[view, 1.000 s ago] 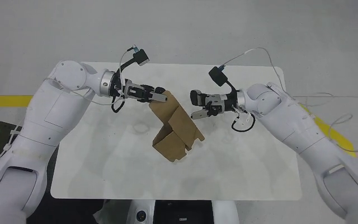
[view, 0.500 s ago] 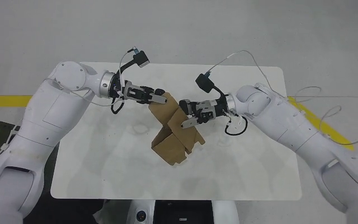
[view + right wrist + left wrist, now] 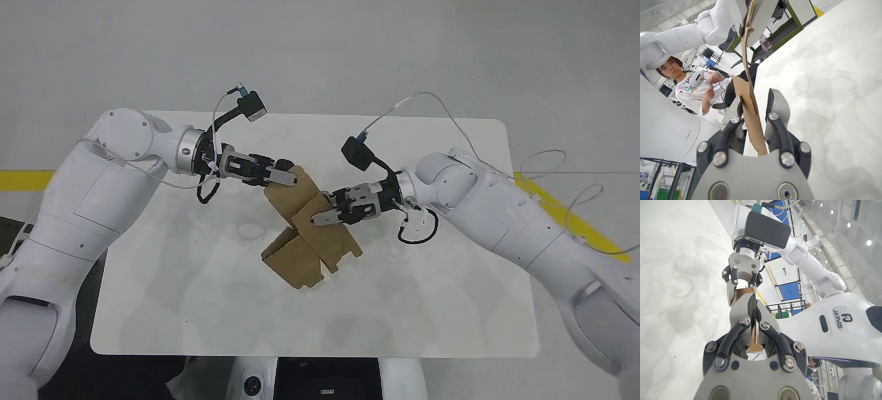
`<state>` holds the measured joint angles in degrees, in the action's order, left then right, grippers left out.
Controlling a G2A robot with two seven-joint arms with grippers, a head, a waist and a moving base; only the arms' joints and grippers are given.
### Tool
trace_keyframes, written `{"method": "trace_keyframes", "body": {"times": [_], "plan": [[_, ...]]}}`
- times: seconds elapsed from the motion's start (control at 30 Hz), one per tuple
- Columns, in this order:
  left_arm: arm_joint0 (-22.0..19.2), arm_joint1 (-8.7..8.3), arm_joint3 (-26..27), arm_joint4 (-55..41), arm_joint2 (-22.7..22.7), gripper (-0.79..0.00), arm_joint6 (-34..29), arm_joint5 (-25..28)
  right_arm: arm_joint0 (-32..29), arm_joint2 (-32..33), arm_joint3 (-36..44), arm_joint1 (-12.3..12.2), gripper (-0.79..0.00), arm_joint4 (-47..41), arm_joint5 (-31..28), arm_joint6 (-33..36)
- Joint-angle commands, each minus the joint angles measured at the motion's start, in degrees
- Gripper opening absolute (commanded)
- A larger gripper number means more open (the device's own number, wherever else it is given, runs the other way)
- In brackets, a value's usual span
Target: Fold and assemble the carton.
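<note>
Holding carton (image 3: 305,238) flap clenched in left end effector (image 3: 290,177) over desk (image 3: 190,300). Straddling adjacent panel with right end effector (image 3: 320,215), fingers closing.

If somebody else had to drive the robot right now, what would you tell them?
Left gripper: shut on an edge of the carton, at the middle of the table.
Right gripper: closing, fingers either side of a carton panel, not clamped.
Done: carton partly opened up.
Left: clamp that panel, then fold panels and flaps into a box.
</note>
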<state>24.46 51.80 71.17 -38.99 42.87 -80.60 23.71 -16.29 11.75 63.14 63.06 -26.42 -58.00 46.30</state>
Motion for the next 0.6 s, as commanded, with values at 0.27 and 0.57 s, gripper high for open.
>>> {"method": "trace_keyframes", "body": {"times": [0.27,0.57], "plan": [[-0.6,-0.13,-1.2,-0.5,-0.5,0.000,0.4,0.4,0.1,-0.6,0.4,0.1,-0.785,-1.7,0.0,0.0],[-1.9,-0.16,-6.1,-2.2,1.8,0.000,3.4,3.4,-0.2,0.2,-0.6,-0.2,-0.785,-4.8,0.0,0.0]]}}
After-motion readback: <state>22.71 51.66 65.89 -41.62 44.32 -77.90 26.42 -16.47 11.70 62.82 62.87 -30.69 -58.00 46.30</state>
